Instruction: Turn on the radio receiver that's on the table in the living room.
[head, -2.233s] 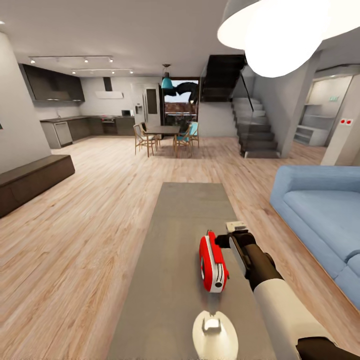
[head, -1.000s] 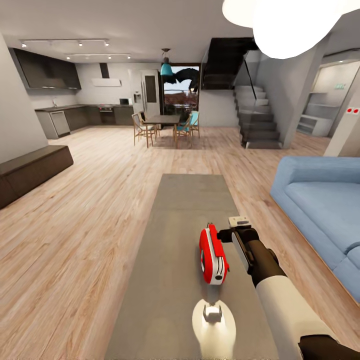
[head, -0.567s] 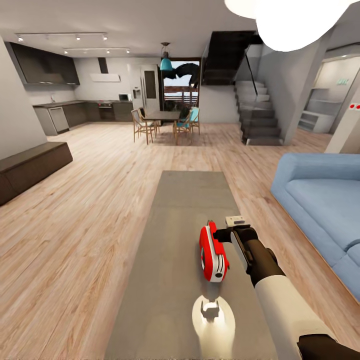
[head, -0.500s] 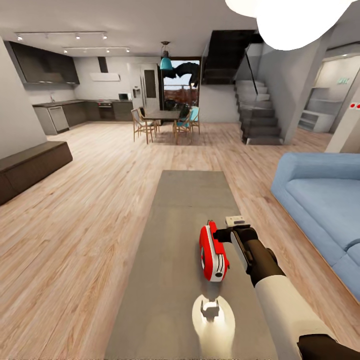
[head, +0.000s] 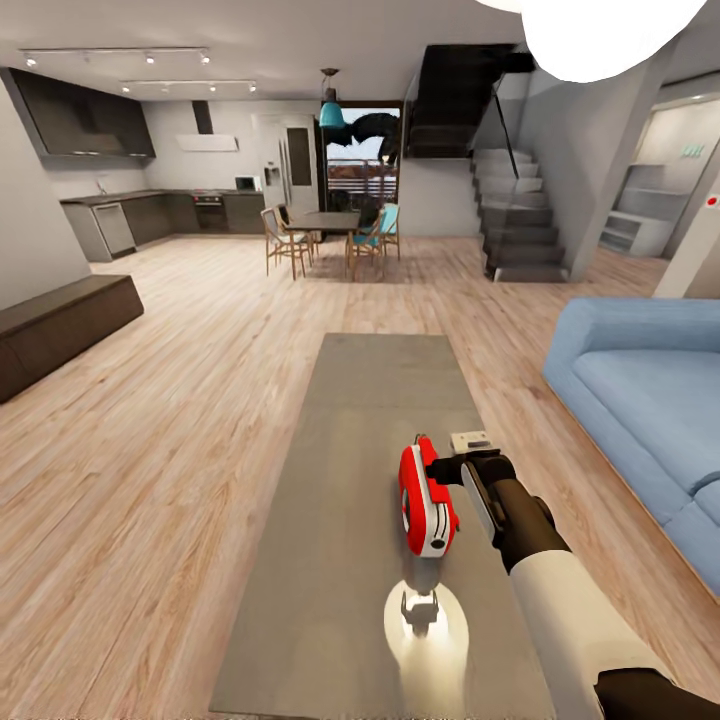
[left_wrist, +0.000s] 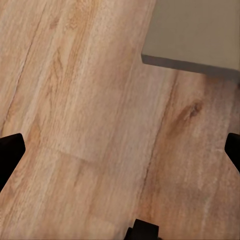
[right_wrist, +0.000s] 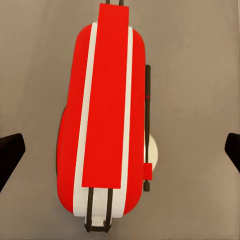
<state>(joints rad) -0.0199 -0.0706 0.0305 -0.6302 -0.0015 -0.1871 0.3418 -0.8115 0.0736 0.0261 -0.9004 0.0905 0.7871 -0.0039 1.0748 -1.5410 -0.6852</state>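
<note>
The glossy red rounded radio receiver with white trim (head: 426, 500) stands on its edge on the long grey reflective counter (head: 370, 420), toward the near end, well inside both long edges. The right tool (head: 440, 470) sits just beside the radio receiver, on the side facing the blue sofa (head: 640, 400), with its dark fingertips clear of the red shell. In the right wrist view the radio receiver (right_wrist: 107, 120) lies centred between the tool's two dark fingertips (right_wrist: 10, 155), which stand wide apart at the frame's edges, clear of the shell. In the left wrist view the left tool's fingertips (left_wrist: 10, 152) are likewise spread apart over the light wood plank floor (left_wrist: 90, 125), beside a corner of the counter (left_wrist: 200, 30).
</note>
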